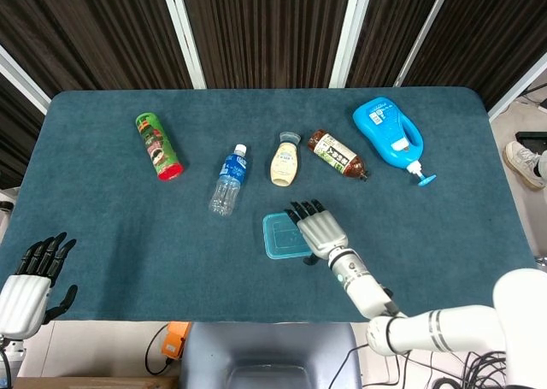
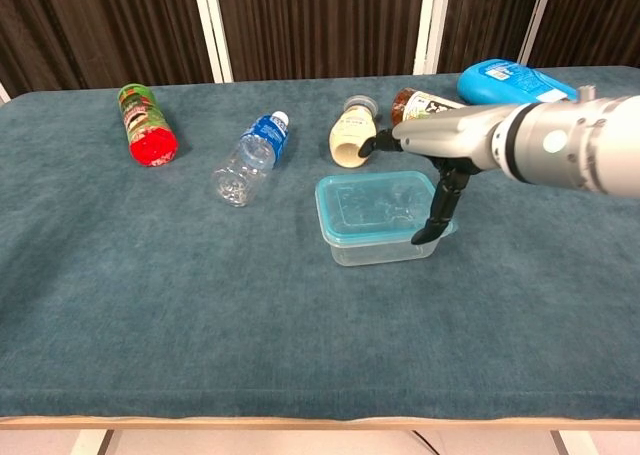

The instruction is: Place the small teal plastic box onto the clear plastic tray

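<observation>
The small teal box [image 2: 375,203] lies flat at the table's middle, on top of a clear plastic tray [image 2: 385,251] whose see-through wall shows beneath it. In the head view the teal box [image 1: 281,235] sits just left of my right hand [image 1: 318,228]. My right hand [image 2: 440,147] hovers over the box's right end with its fingers spread. Its thumb hangs down by the front right corner; I cannot tell whether it touches. My left hand [image 1: 34,278] hangs off the table's near left edge, fingers apart, holding nothing.
Lying in a row behind the box are a green and red can [image 1: 159,145], a water bottle [image 1: 229,180], a cream sauce bottle [image 1: 285,160], a brown tea bottle [image 1: 337,154] and a blue detergent jug [image 1: 389,134]. Teal cloth covers the table [image 1: 120,226].
</observation>
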